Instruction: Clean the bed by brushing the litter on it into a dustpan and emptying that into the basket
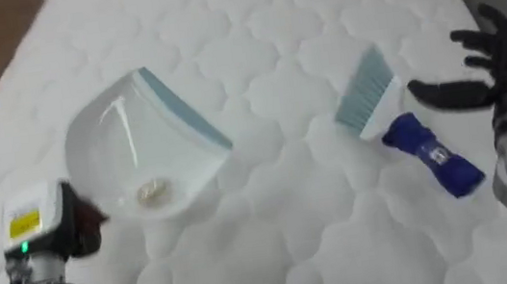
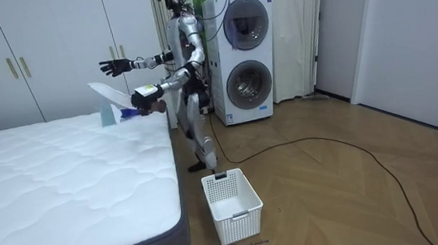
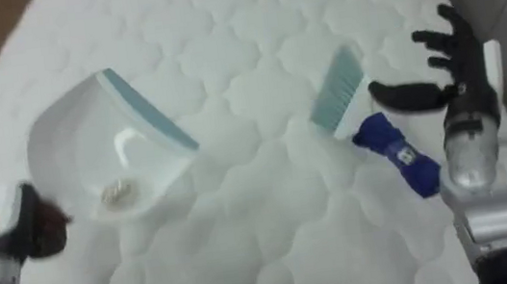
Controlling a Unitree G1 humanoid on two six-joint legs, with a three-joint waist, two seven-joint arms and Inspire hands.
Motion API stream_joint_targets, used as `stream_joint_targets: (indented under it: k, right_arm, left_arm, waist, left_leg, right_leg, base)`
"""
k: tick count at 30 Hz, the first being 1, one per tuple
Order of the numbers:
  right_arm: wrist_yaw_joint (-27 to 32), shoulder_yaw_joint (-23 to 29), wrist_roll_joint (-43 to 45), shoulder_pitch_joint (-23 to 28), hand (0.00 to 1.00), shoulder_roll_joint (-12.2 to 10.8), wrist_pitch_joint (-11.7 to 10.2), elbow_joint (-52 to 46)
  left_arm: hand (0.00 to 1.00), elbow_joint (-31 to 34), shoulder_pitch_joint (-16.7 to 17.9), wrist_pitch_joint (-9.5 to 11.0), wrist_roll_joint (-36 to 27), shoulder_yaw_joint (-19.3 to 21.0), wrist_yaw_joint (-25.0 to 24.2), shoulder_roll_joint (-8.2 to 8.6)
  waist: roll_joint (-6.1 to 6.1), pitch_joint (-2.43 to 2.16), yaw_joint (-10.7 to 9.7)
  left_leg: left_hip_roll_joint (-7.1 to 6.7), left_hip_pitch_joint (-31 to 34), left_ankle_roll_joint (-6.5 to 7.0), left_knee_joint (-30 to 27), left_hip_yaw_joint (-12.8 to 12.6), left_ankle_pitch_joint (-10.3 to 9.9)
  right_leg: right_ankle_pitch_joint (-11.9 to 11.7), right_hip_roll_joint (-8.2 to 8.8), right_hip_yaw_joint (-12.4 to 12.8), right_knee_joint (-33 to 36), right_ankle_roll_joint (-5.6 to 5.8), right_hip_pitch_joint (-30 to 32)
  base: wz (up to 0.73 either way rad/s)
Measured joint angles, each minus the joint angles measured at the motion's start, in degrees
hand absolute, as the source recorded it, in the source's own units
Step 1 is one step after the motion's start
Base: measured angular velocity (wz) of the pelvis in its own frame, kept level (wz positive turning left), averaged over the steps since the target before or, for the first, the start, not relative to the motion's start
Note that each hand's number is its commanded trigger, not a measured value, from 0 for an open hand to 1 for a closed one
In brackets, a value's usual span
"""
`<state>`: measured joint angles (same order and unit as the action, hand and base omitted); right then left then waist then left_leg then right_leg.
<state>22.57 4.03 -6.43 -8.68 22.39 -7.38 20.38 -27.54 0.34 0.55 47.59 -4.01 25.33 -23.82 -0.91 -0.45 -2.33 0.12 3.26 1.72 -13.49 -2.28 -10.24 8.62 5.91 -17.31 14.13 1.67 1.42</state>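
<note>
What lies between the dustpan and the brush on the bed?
Nothing: in the left eye view, only bare mattress separates dustpan and brush.

The brush lies on the mattress, right of the dustpan holding debris.

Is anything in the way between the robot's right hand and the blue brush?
No, nothing visible. The open right hand hovers beside the brush on the bed; the dustpan is off in the left hand.

Left hand clenched on the dustpan handle, right hand raised, fingers spread
</note>
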Motion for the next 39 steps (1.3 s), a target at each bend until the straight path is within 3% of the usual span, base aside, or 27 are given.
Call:
stream_joint_targets:
  k: [3,8,10,12,15,17,18,19,20,21,23,24,25,26,27,28,29,30,32,36,39]
  right_arm:
    - [0.4,0.1,-0.2,1.5,0.00,0.0,0.0,-2.1]
    - [0.4,0.4,-0.2,1.5,0.00,0.0,0.0,-4.2]
    - [0.4,0.6,-0.1,1.8,0.00,0.0,0.0,-4.3]
    - [0.4,1.1,-0.1,3.0,0.00,0.0,0.0,-5.3]
    - [0.9,2.0,0.0,3.2,0.00,0.0,0.0,-5.5]
    - [2.2,2.4,0.0,3.3,0.00,0.0,0.0,-5.5]
    - [2.7,2.4,0.0,3.3,0.00,0.0,0.0,-5.5]
    - [3.0,2.4,-0.1,3.4,0.00,0.0,0.0,-5.5]
    - [3.0,2.5,-0.1,3.4,0.00,0.0,0.0,-5.5]
    - [3.0,2.5,-0.1,3.4,0.00,0.0,-0.1,-5.5]
    - [3.0,2.5,0.2,3.4,0.00,0.1,-0.1,-5.5]
    - [3.1,2.5,1.3,3.4,0.00,0.0,-0.1,-5.6]
    - [3.1,2.7,2.7,3.4,0.00,0.0,-0.1,-5.6]
    - [3.2,2.8,2.9,3.4,0.00,0.0,-0.1,-5.6]
    - [3.3,2.8,3.0,3.5,0.00,0.0,0.0,-5.8]
    - [3.6,2.8,3.0,3.6,0.00,0.0,0.0,-6.9]
    - [3.9,2.8,3.0,3.5,0.00,0.0,0.0,-7.6]
    - [4.0,2.8,3.0,3.6,0.00,-0.1,-0.2,-8.0]
    - [4.1,3.0,3.0,3.6,0.00,0.0,-0.2,-8.0]
    - [4.0,1.4,3.2,4.6,0.00,-0.3,-0.2,-8.0]
    - [4.0,0.3,3.3,4.6,0.00,-0.4,-0.2,-8.0]
  left_arm:
    - [1.00,1.7,2.6,0.4,0.2,2.0,0.0,0.06]
    - [1.00,4.6,8.0,0.2,0.3,5.9,-1.1,0.70]
    - [1.00,6.4,9.3,0.2,0.5,6.3,-1.2,0.97]
    - [1.00,6.4,9.3,0.1,2.0,7.3,-1.4,2.77]
    - [1.00,7.0,9.5,0.1,1.8,8.5,-2.0,4.82]
    - [1.00,7.4,9.3,0.4,1.4,8.4,-2.1,5.16]
    - [1.00,7.4,9.2,0.7,1.4,8.4,-2.1,5.16]
    - [1.00,7.4,9.2,1.1,1.4,8.4,-2.2,5.16]
    - [1.00,7.4,9.2,1.2,1.4,8.4,-2.2,5.19]
    - [1.00,7.3,9.1,1.3,1.4,8.4,-2.2,5.35]
    - [1.00,7.3,9.1,1.3,1.3,8.5,-2.3,5.90]
    - [1.00,7.3,9.1,1.3,1.3,8.7,-2.3,6.16]
    - [1.00,7.3,9.0,1.4,1.1,8.9,-2.3,6.24]
    - [1.00,7.3,9.0,1.3,0.7,9.0,-2.3,6.24]
    - [1.00,7.3,9.1,1.2,0.1,9.2,-2.7,6.27]
    - [1.00,7.3,8.9,0.9,0.1,9.5,-3.3,6.33]
    - [1.00,7.3,8.7,0.8,0.1,9.4,-3.5,6.34]
    - [1.00,7.2,8.2,0.6,0.3,9.3,-3.6,6.39]
    - [1.00,7.2,8.0,0.5,0.3,8.8,-3.6,6.66]
    - [1.00,7.2,8.0,0.6,-1.2,8.5,-3.5,7.36]
    - [1.00,7.3,8.0,1.5,-1.2,8.5,-3.5,7.52]
  waist:
    - [-0.64,-0.25,1.0]
    - [-2.02,-0.21,1.7]
    - [-2.99,-0.07,3.2]
    - [-3.23,-0.10,4.4]
    - [-2.85,0.17,5.3]
    - [-2.53,0.38,4.9]
    - [-2.46,0.44,3.9]
    - [-2.50,0.46,3.6]
    - [-2.48,0.46,3.5]
    - [-2.44,0.56,3.6]
    - [-2.41,0.61,4.1]
    - [-2.34,0.67,4.2]
    - [-2.35,0.66,3.8]
    - [-2.47,0.71,3.6]
    - [-2.63,0.77,3.8]
    - [-2.22,0.82,3.5]
    - [-1.93,1.07,3.5]
    - [-2.42,1.14,2.7]
    - [-2.65,1.02,2.4]
    - [-2.28,0.83,5.3]
    - [-2.10,0.68,7.6]
  left_leg:
    - [-0.14,-0.8,-0.19,-0.1,1.4,0.2]
    - [-0.35,-1.1,-0.58,-0.2,4.7,0.4]
    - [-0.85,-0.7,-0.96,-0.3,6.7,0.6]
    - [-0.94,0.1,-1.15,-0.6,7.8,0.7]
    - [-1.05,2.1,-1.69,-2.6,9.6,0.9]
    - [-0.67,4.2,-1.89,-4.2,7.8,1.3]
    - [-0.07,5.6,-1.58,-5.6,4.4,1.6]
    - [1.15,6.8,-1.12,-6.6,-0.5,2.0]
    - [1.81,7.1,-0.87,-7.0,-3.1,2.3]
    - [2.83,7.7,-0.28,-6.7,-7.4,3.3]
    - [3.05,8.0,0.38,-5.3,-10.7,5.5]
    - [3.12,8.6,0.70,-4.4,-12.6,6.7]
    - [4.19,9.4,1.07,-4.8,-16.0,7.1]
    - [5.06,9.8,1.61,-6.9,-18.4,6.3]
    - [7.27,9.7,1.41,-12.2,-22.2,2.6]
    - [8.84,10.1,0.42,-14.6,-24.0,0.3]
    - [8.79,10.4,0.99,-14.1,-24.3,0.0]
    - [7.87,10.7,1.94,-13.1,-23.7,0.2]
    - [6.26,10.9,2.86,-11.2,-22.4,1.2]
    - [3.21,10.0,3.13,-6.4,-22.2,4.2]
    - [2.02,9.5,3.21,-3.5,-22.1,5.5]
  right_leg:
    - [0.3,-0.18,0.4,-0.4,0.17,-1.1]
    - [0.5,-0.78,1.5,-1.8,0.38,-3.5]
    - [0.5,-1.21,1.4,-2.8,0.28,-4.7]
    - [0.5,-1.56,1.1,-3.7,0.27,-5.6]
    - [0.6,-1.95,-3.2,-4.7,0.17,-7.0]
    - [1.1,-1.98,-5.7,-4.6,-0.18,-7.7]
    - [2.1,-1.95,-6.8,-4.6,-0.26,-8.6]
    - [3.1,-1.97,-6.6,-4.4,-0.31,-9.2]
    - [3.5,-2.04,-6.6,-4.4,-0.40,-9.3]
    - [4.1,-2.06,-7.2,-4.2,-0.57,-9.5]
    - [4.6,-1.90,-9.2,-4.4,-0.81,-9.1]
    - [5.1,-1.20,-12.0,-4.3,-0.99,-8.9]
    - [5.6,-0.59,-16.5,-4.0,-1.13,-9.0]
    - [5.9,-0.18,-18.7,-3.6,-0.98,-9.0]
    - [6.5,0.26,-22.5,-2.7,-0.53,-9.6]
    - [7.5,0.16,-25.3,-1.2,-0.07,-10.3]
    - [8.0,0.02,-26.2,0.0,0.24,-10.6]
    - [8.9,0.28,-26.8,1.3,0.62,-10.5]
    - [9.0,0.26,-25.5,1.1,0.64,-10.0]
    - [8.9,0.70,-26.9,0.2,0.73,-10.6]
    - [8.8,1.17,-27.8,0.8,0.79,-10.4]
  base:
    - [0.29]
    - [0.32]
    - [0.43]
    - [0.57]
    - [0.80]
    - [1.20]
    - [1.41]
    - [1.42]
    - [1.27]
    - [1.12]
    - [1.01]
    - [1.07]
    - [1.14]
    - [1.03]
    - [0.92]
    - [0.91]
    - [1.08]
    - [1.09]
    - [0.87]
    - [0.31]
    - [0.22]
